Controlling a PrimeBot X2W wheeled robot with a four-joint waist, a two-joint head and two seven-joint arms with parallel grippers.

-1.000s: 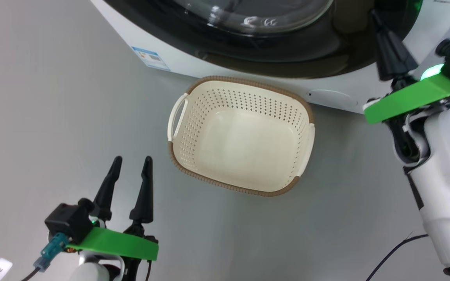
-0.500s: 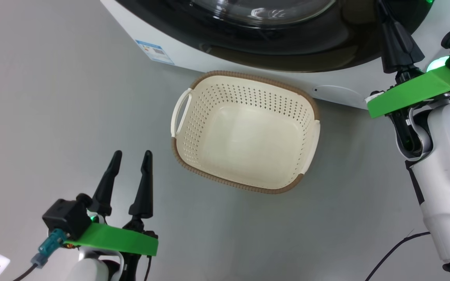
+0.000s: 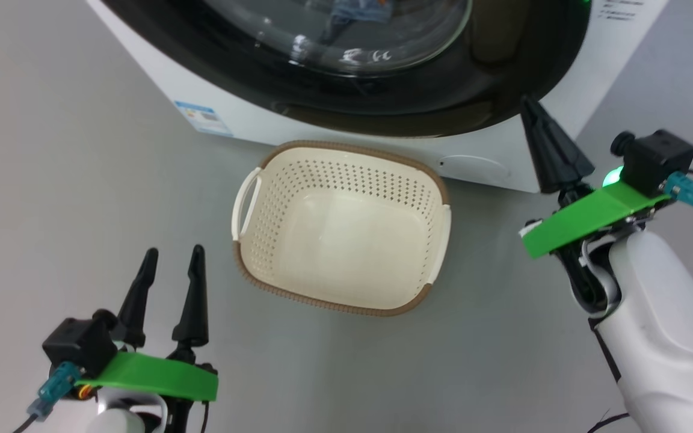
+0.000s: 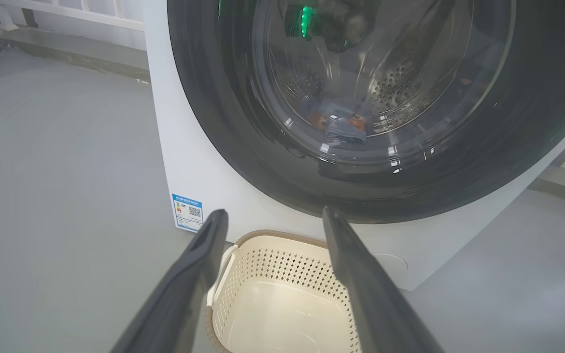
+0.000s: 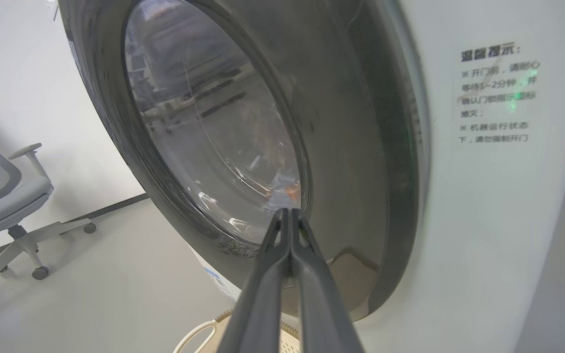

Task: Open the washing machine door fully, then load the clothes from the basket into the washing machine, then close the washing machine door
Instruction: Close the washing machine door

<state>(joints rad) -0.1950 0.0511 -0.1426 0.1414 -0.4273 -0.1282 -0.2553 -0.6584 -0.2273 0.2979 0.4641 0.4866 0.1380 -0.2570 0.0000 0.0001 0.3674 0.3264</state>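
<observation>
Grey floor (image 3: 52, 210) | cream perforated basket (image 3: 334, 180), brown rim | black door (image 3: 503, 78) shut | left jaws wide | right jaws together

fingers (image 3: 193, 294): long, dark, tapered | wrist plates (image 3: 587, 218): bright green | forearms (image 3: 659, 313): glossy white | camera boxes (image 3: 659, 157): black | connectors (image 3: 692, 195): teal

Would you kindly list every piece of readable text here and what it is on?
"温馨提示:" heads the notice on the front of the washing machine.
"机器运行状态下,请勿强制开门" closes it; the lines between are partly blurred.
Blue label sticker: print too small to read.
</observation>
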